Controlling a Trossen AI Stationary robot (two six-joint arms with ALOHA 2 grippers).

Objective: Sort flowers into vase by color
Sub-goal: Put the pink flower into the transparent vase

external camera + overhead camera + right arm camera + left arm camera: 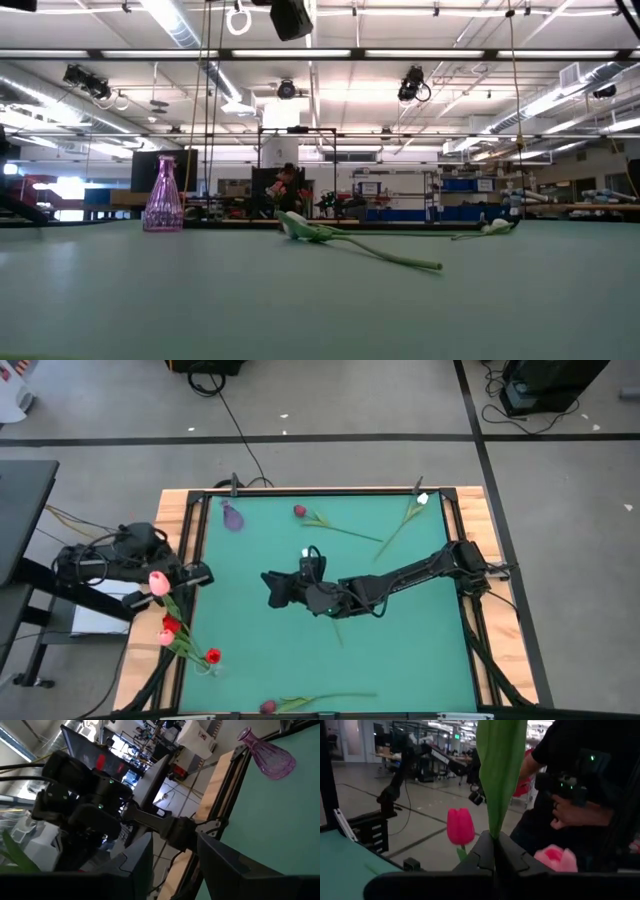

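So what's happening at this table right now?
The left gripper is shut on a green leaf at the table's left edge, next to a bunch of red and pink flowers. The right gripper is open over the middle of the mat. The purple vase stands empty at the far side. Four more flowers lie loose: a red one, a white one, one at the near edge and one partly under the right arm.

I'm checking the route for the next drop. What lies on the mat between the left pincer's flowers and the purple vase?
Nothing visible: bare mat separates the left pincer, shut on the flowers, from the purple vase.
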